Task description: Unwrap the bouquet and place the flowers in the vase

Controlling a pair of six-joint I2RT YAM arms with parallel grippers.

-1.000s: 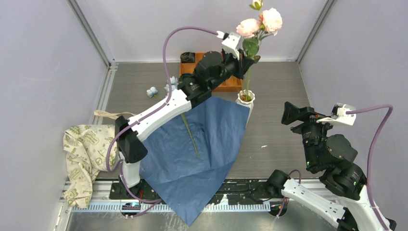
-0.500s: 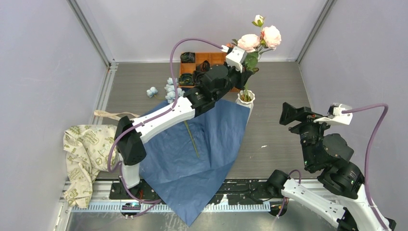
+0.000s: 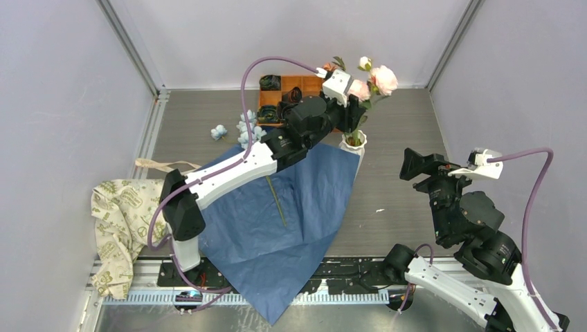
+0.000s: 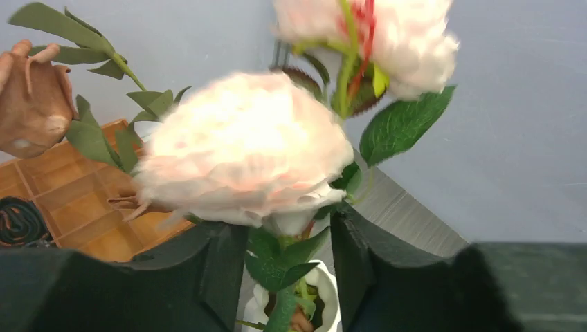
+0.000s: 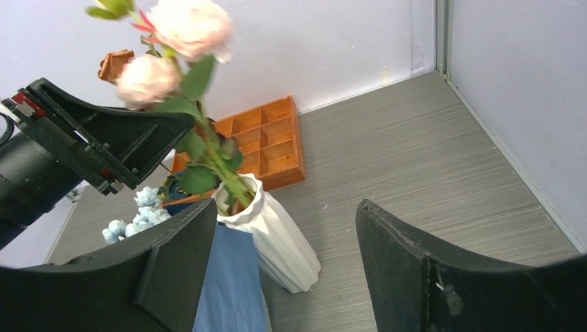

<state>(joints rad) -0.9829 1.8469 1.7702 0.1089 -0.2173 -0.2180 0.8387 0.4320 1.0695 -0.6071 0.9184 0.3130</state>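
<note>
Flowers (image 3: 383,78) are standing in the vase (image 3: 354,142) right now: pink blooms up top, green stems and leaves running down into the scalloped mouth. The vase sits upright toward the far edge of the tabletop (image 3: 394,124), a bit right of the middle, touching the far right corner of the blue paper (image 3: 291,221).

The left tool (image 4: 287,235) is up over the vase mouth with its jaws parted. The stems and leaves pass through the gap, and from the wrist view it doesn't look like it's pinching them. The big pink bloom sits just above the fingers.

The right tool (image 3: 414,164) hangs near the right edge, well apart from the vase, jaws spread wide with nothing between them. Bare grey tabletop shows between the vase and that edge.

Edge stuff:
- The paper is spread flat across the middle, and its near corner hangs over the near edge between the two arm bases. One loose green stem (image 3: 277,197) lies on it.
- The orange tray (image 5: 266,142) sits against the far edge, just behind and left of the vase, and the left arm reaches across in front of it.
- A few blue blooms (image 3: 246,128) lie on the tabletop near the paper's far left side.
- The cloth bag (image 3: 121,221) is slumped at the near left corner, partly over the left edge.
</note>
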